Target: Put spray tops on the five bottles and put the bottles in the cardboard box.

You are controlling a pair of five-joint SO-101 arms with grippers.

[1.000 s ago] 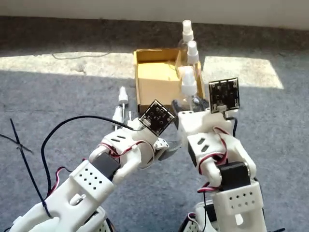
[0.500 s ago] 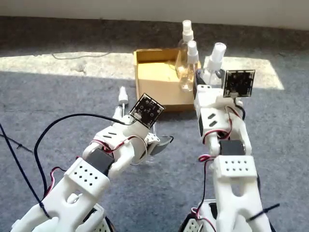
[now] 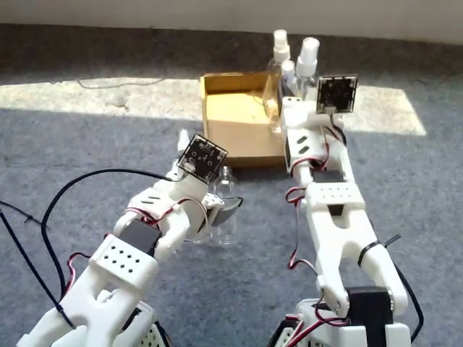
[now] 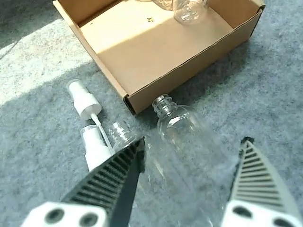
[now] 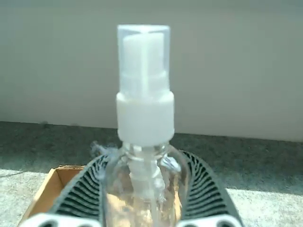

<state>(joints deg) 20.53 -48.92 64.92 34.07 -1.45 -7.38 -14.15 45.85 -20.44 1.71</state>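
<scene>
My right gripper [image 3: 298,85] is shut on a clear bottle [image 5: 144,179] with a white spray top [image 3: 309,50], held upright over the far right side of the cardboard box [image 3: 231,134]. Two capped bottles [image 3: 281,45] stand at that same side of the box. My left gripper [image 4: 187,163] is open, its fingers on either side of an uncapped clear bottle [image 4: 182,125] lying on the carpet just in front of the box [image 4: 189,66]. A second uncapped bottle [image 4: 122,133] and two loose spray tops [image 4: 84,100] lie beside it.
Grey carpet [image 3: 94,152] covers the floor, with a sunlit strip behind the box and a wall beyond it. Black cables [image 3: 43,238] run along the left arm's side. Most of the box floor [image 4: 142,42] is bare.
The right arm has stretched forward and carried the capped bottle from in front of the box to its far right side. The left gripper has swung left, toward the uncapped bottle.
</scene>
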